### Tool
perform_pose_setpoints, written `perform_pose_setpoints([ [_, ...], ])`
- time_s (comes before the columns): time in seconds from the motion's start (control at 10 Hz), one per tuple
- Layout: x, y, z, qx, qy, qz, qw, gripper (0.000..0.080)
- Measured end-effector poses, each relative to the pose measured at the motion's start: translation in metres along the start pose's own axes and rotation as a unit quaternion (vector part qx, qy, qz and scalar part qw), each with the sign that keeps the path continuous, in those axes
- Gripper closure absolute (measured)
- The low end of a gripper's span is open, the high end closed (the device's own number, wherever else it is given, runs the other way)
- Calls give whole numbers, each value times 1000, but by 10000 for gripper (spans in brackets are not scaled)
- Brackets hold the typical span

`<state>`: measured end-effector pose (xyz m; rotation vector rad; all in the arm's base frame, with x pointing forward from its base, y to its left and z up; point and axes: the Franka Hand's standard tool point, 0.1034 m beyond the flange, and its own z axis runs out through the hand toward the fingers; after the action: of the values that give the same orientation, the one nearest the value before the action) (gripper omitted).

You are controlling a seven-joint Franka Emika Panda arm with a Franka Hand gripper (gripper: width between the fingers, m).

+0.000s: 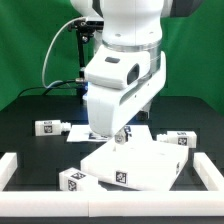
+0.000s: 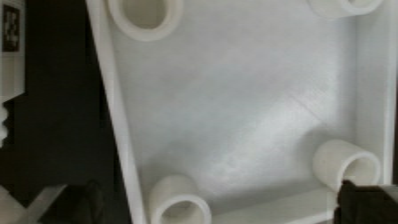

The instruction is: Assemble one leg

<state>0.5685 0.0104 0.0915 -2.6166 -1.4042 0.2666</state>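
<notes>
Exterior view first. Shows the gripper point(image 1: 120, 136) low over the far edge of the panel point(image 1: 135, 162), at the edge or just above it; cannot tell whether touching. Carries nothing. Puts the leg point(image 1: 72, 180) on its side just beside the panel's near corner, toward the exterior view's left, tag facing outward. Finds a second leg point(image 1: 50, 127) well apart from the panel on that same side, and a third leg point(image 1: 178, 140) close by the panel's far corner toward the exterior view's right.

Wrist view next. Looks down onto the panel's flat face, with the sockets point(image 2: 146, 15) at its corners, all of them hollow. Catches one dark pad point(image 2: 365, 196) far out at the frame's edge, close to one socket. Loses the other pad against the black table. Reads therefore as a pincer spread wide, gripping nothing. Shows part of a leg at the left edge.

Judged as the opening stage: no leg seated, none picked up, pincer busy at the panel rather than at a peg. Calls next, probably, for rising clear of the panel, crossing to the leg beside its near corner, squaring the jaws across the leg's short sides, closing firmly, then standing it upright over an empty socket.
</notes>
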Motion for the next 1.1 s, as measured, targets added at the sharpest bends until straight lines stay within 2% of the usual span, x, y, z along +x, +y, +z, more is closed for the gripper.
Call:
perform_pose_setpoints([
  [0.5, 0, 0, 0, 0, 0, 0, 1000, 150],
  [0.6, -3, 3, 0, -7, 6, 10, 1000, 150],
  [0.7, -15, 7, 2, -18, 16, 38, 999, 150],
  [0.9, -40, 11, 14, -16, 21, 71, 997, 150],
  [1.0, -52, 18, 18, -10, 23, 70, 997, 150],
  [1.1, -58, 31, 17, -1, 20, 51, 999, 150],
])
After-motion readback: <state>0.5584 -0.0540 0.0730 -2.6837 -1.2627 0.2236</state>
